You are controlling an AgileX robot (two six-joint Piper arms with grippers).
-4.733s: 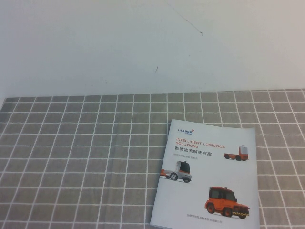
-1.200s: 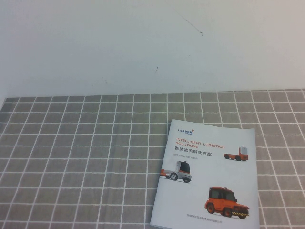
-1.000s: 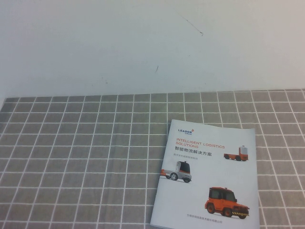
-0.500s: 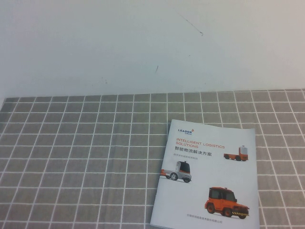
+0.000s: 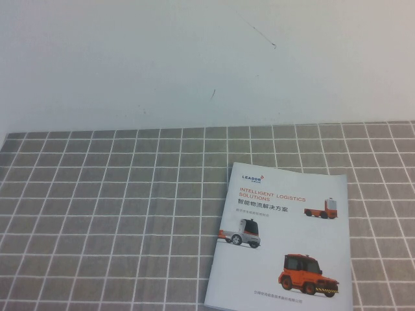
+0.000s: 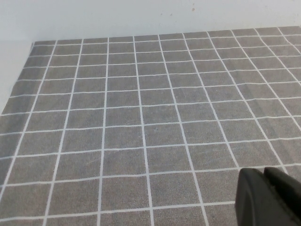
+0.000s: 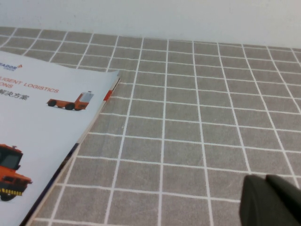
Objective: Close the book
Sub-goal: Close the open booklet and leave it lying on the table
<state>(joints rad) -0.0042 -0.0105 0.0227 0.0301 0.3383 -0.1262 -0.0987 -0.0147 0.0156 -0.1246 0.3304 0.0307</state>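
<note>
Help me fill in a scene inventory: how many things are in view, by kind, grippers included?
book: 1, closed, cover up on the cloth
checked cloth: 1
grippers: 2, the left gripper over bare cloth, the right gripper over cloth, apart from the book
Total: 4

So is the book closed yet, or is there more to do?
It looks done: the book lies shut, cover up, on the checked cloth. Neither gripper touches it: the left gripper hovers over bare cloth, the right gripper beside the book. Nothing seems left.
</note>
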